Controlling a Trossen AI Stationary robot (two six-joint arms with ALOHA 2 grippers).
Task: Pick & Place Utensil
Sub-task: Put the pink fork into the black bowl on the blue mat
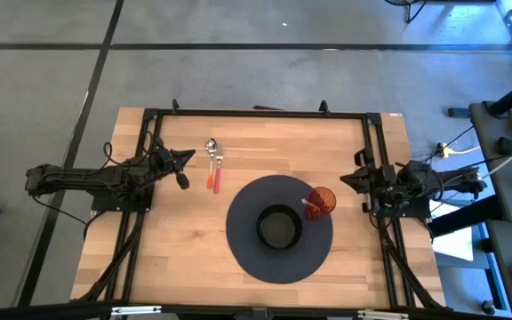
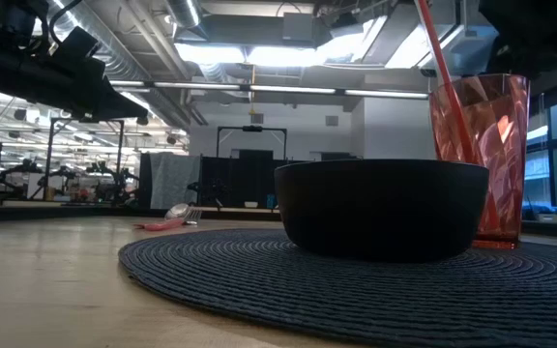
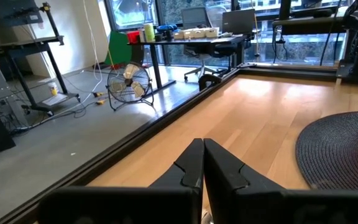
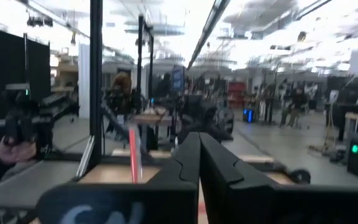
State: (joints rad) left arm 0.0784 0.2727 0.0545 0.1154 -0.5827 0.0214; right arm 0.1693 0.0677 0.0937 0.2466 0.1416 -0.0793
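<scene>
Two utensils (image 1: 214,166) with shiny silver heads and orange-red handles lie flat on the wooden table, side by side, left of the mat; in the low view they show far back (image 2: 167,218). My left gripper (image 1: 188,156) hovers just left of them, shut, touching nothing. A black bowl (image 1: 279,226) sits in the middle of a round dark woven mat (image 1: 247,249). A red faceted cup (image 1: 321,201) with a red straw stands on the mat's right part. My right gripper (image 1: 345,178) waits shut at the table's right side.
A black metal frame (image 1: 256,113) runs along the table's far edge and down both sides near the arm bases. Bare wood lies between the utensils and the mat and along the near edge. Desks, a fan and cables stand beyond the table.
</scene>
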